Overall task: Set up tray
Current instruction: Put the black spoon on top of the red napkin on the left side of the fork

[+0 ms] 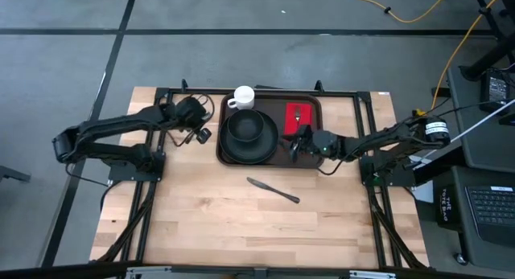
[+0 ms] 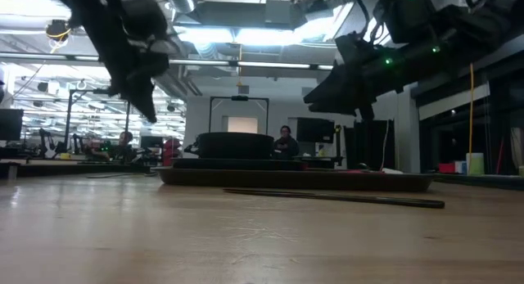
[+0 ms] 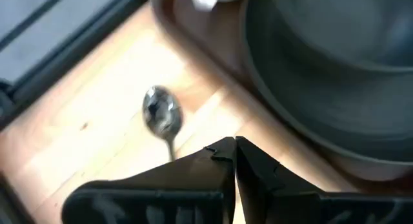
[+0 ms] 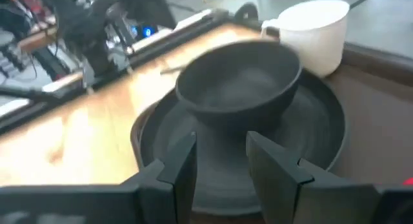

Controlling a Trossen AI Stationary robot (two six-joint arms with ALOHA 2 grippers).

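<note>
The dark brown tray (image 1: 269, 102) lies at the table's far middle. On it sit a black plate (image 1: 229, 150) bearing a black bowl (image 4: 239, 85), a white mug (image 1: 243, 96) at its far left corner, and a red napkin (image 1: 291, 114) with a fork (image 1: 298, 113) on top. A spoon (image 3: 160, 113) lies flat on the wood just left of the tray. My left gripper (image 3: 233, 148) hangs shut above the spoon's handle end, clear of it. My right gripper (image 4: 221, 156) hovers open over the plate's right rim, nothing between its fingers.
A knife (image 1: 273, 190) lies on the bare wood nearer than the tray, toward the table's middle. A black frame rail (image 1: 354, 92) runs along the far edge and both sides. The near half of the table is bare wood.
</note>
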